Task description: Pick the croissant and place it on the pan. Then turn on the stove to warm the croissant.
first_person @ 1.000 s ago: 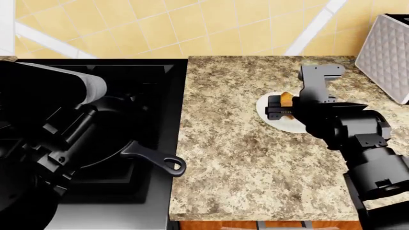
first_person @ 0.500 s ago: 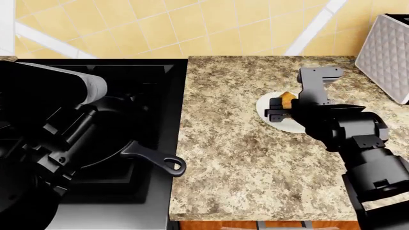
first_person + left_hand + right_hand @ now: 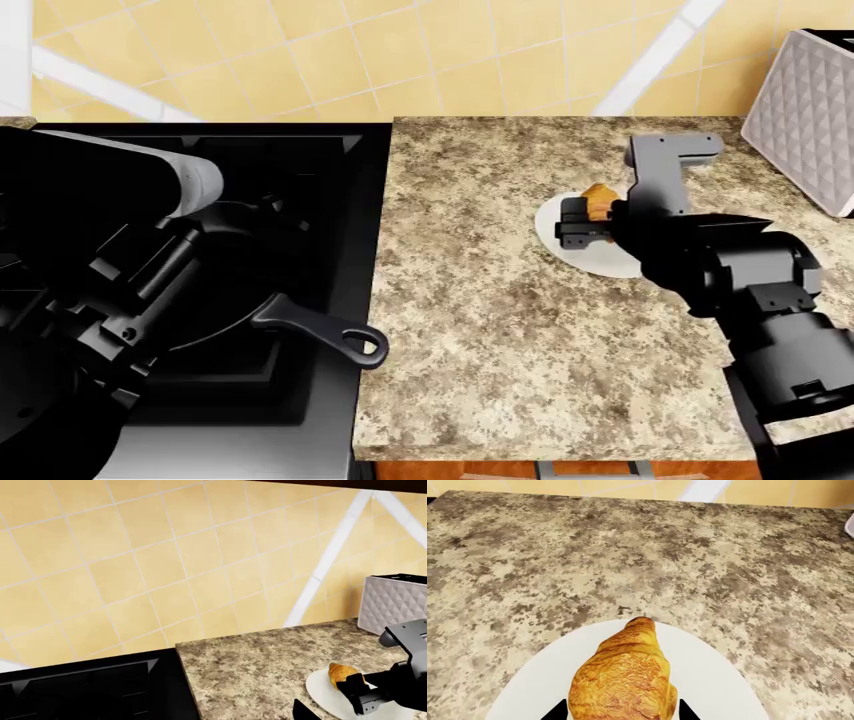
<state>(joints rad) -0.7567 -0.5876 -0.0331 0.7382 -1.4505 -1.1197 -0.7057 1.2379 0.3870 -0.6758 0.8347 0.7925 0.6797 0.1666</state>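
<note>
Stove (image 3: 287, 150): a large black range fills the left half of the head view, butted against the counter's left edge.
Counter (image 3: 534, 330): speckled brown-and-tan stone, running from the stove to the right edge, with yellow wall tiles behind.
Left arm (image 3: 100, 260): a bulky black arm lies over the stove, partly covering the pan; a fingertip of its gripper shows at the bottom of the left wrist view.
Right arm (image 3: 761, 300): black, reaching in from the lower right toward the plate.
Pan (image 3: 234, 290): a round black skillet on the stove, its long handle pointing toward the counter's front left corner.
Plate (image 3: 707, 680): round and white, on the counter, well apart from the pan.
Right gripper (image 3: 582, 224): over the plate, its two dark fingertips (image 3: 684, 711) set on either side of the croissant, pinching it.
Croissant (image 3: 624, 677): golden brown, over the plate, its pointed tip facing away from the gripper.
</note>
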